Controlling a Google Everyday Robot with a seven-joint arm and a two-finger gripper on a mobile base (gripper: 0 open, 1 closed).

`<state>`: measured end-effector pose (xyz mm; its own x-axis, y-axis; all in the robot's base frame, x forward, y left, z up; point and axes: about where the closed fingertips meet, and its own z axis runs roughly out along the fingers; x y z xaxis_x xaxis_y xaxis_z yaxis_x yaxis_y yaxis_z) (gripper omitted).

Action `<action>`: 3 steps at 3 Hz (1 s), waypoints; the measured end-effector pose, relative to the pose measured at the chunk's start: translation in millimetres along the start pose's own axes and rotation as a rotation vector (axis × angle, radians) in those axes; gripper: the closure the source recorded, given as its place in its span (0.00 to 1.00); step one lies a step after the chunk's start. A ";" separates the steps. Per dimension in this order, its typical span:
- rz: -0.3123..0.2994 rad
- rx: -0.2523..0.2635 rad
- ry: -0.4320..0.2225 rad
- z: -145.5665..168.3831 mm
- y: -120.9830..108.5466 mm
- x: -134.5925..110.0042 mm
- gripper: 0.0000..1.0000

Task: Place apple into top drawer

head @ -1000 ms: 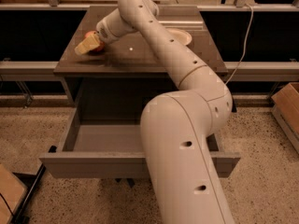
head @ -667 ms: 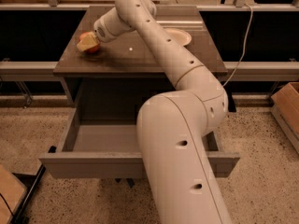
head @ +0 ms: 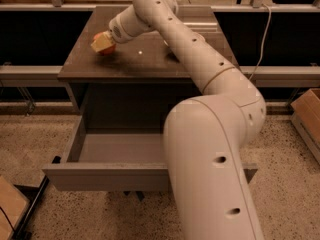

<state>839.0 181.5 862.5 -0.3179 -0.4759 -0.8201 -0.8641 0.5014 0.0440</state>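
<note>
Glossy brown tabletop [head: 150,59], reflective. Top drawer [head: 110,176]: smooth matt grey panels. Arm [head: 200,59]: smooth off-white shell with a slight sheen. Hand [head: 101,43], matt tan, at the tabletop's 10 o'clock, against the smooth-skinned red apple [head: 106,50]. Floor [head: 40,134]: speckled, rough.

I count one apple [head: 107,50], one gripper [head: 101,43] right against it near the worktop's left edge, one worktop [head: 150,59], one robot arm [head: 210,149], one open top drawer [head: 100,176], and one cardboard box [head: 306,115] on the floor at the right.
</note>
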 end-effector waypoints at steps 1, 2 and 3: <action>-0.017 -0.040 -0.001 -35.9 17.7 23.7 1.00; -0.084 -0.094 -0.064 -85.8 51.6 37.7 1.00; -0.143 -0.161 -0.071 -138.9 99.3 73.6 1.00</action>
<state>675.6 95.9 885.8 -0.1639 -0.4791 -0.8623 -0.9514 0.3079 0.0097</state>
